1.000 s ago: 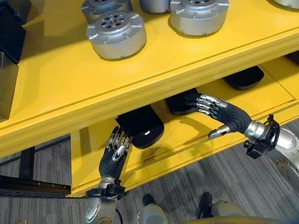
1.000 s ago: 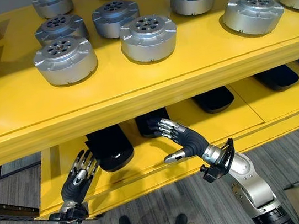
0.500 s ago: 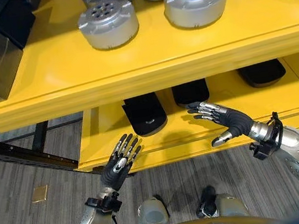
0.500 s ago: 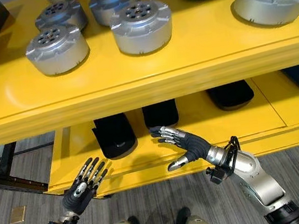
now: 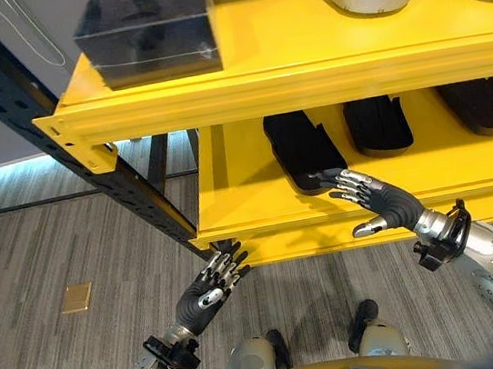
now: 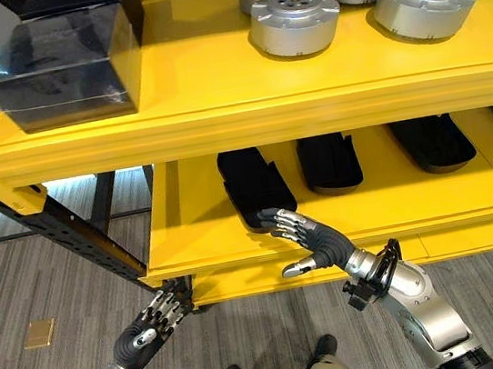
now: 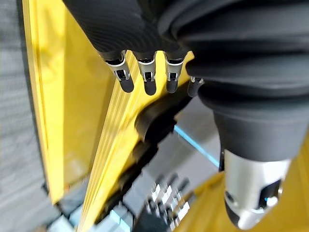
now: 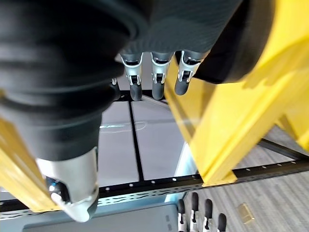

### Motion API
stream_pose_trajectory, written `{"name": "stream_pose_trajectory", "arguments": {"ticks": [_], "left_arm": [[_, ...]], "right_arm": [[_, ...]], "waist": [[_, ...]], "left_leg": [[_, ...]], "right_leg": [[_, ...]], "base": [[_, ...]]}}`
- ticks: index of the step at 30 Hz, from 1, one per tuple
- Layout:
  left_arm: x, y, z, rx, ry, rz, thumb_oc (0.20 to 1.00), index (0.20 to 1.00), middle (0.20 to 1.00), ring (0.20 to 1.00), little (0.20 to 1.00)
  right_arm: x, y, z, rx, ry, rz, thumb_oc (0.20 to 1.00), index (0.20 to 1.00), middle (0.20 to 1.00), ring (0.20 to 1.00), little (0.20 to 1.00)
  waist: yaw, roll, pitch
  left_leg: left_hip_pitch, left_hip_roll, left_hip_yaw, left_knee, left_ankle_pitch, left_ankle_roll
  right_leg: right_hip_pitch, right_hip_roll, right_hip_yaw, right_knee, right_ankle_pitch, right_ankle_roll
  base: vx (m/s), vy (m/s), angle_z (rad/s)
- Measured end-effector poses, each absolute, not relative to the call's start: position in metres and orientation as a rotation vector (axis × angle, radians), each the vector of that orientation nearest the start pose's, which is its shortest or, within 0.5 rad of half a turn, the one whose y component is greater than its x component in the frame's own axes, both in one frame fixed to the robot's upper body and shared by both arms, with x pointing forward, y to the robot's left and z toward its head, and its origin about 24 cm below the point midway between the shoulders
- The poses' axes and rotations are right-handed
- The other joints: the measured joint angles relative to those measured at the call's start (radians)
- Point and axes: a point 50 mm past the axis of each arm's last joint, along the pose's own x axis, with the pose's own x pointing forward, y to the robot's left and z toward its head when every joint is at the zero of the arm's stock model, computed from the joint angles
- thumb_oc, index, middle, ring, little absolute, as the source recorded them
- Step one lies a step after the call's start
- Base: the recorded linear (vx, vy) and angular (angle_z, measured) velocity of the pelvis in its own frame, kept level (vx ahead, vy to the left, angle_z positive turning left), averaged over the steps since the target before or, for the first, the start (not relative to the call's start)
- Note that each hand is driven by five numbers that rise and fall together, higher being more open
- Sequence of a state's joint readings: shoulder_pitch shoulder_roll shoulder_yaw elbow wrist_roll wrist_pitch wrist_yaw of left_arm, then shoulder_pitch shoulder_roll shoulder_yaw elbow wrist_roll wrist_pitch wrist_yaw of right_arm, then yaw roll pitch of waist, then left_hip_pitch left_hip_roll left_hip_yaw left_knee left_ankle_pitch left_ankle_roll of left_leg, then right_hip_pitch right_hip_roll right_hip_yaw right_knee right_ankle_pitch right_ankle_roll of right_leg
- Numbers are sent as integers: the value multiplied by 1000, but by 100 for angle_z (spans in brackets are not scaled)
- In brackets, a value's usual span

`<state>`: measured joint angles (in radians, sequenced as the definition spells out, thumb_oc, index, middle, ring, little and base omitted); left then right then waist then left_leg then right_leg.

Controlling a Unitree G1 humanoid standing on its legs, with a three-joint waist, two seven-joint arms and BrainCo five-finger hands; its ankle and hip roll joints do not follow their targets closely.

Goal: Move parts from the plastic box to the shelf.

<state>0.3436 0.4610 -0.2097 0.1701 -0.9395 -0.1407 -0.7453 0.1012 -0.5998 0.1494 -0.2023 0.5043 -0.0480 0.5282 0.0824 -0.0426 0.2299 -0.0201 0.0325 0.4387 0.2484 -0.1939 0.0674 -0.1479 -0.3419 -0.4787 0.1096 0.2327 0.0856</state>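
Head cams look down; wrist cams close-up.

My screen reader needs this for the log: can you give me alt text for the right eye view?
Both hands are open and empty: the right hand reaches over the lower yellow shelf beside a black tray, and the left hand hangs over the grey floor. Silver round parts and a dark box sit on the upper shelf.

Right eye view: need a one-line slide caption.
Both hands empty and open: right hand by a black tray on the lower yellow shelf, left hand low over the floor; metal parts above.
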Motion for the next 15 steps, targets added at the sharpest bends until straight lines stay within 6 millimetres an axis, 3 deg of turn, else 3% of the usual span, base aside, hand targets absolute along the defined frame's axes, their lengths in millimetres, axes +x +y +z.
{"name": "stream_pose_trajectory", "arguments": {"ticks": [2,4,6,7,8,9,10,12,15], "left_arm": [[149,200,-25,-607,230,-577,1000,1000,1000,1000,1000],[150,199,-25,-616,225,-578,1000,1000,1000,1000,1000],[154,198,-23,-606,218,-606,1000,1000,1000,1000,1000],[158,199,-20,-596,206,-612,1000,1000,1000,1000,1000],[162,199,-18,-590,192,-615,1000,1000,1000,1000,1000],[162,201,-16,-584,186,-613,1000,1000,1000,1000,1000],[162,201,-15,-580,182,-617,1000,1000,1000,1000,1000],[159,202,-11,-570,187,-631,1000,1000,1000,1000,1000],[160,196,-13,-621,198,-620,1000,1000,1000,1000,1000]], "right_arm": [[216,-184,75,-78,-43,701,1000,1000,1000,1000,1000],[215,-183,76,-116,-71,672,1000,1000,1000,1000,1000],[217,-182,83,-188,-143,647,1000,1000,1000,1000,1000],[217,-181,88,-251,-194,632,1000,1000,1000,1000,1000],[216,-181,94,-324,-247,625,1000,1000,1000,1000,1000],[215,-179,102,-399,-304,614,1000,1000,1000,1000,1000],[214,-179,113,-490,-363,621,1000,1000,1000,1000,1000],[220,-177,132,-570,-480,607,1000,1000,1000,1000,1000],[234,-177,146,-678,-562,541,1000,1000,1000,1000,1000]], "waist": [[-4,-19,8],[-13,-22,12],[-13,-32,15],[-14,-31,26],[-19,-17,36],[-21,-10,39],[-29,-12,38],[-16,-37,21],[-5,26,19]], "left_leg": [[-10,2,14,-4,8,12],[-22,19,21,-27,35,16],[-40,40,27,-44,63,9],[-45,49,21,-51,80,4],[-49,69,13,-64,92,-1],[-44,87,0,-77,108,-10],[-39,101,-15,-80,121,-27],[-53,115,-18,-77,137,-72],[-39,174,-56,-109,180,-123]], "right_leg": [[3,1,-2,-28,17,33],[18,-5,-9,-21,-39,52],[55,-7,-14,6,-39,55],[64,5,12,34,-53,73],[44,27,42,73,-73,80],[20,53,92,156,-161,103],[15,84,129,263,-284,85],[33,114,140,200,-378,-15],[84,209,101,106,-362,-48]], "base": [[-142,30,-17],[-181,12,-19],[-137,-17,-19],[-38,-74,-4],[-7,-105,3],[-43,-176,21],[-28,-284,18],[42,-354,0],[63,-280,-3]]}}
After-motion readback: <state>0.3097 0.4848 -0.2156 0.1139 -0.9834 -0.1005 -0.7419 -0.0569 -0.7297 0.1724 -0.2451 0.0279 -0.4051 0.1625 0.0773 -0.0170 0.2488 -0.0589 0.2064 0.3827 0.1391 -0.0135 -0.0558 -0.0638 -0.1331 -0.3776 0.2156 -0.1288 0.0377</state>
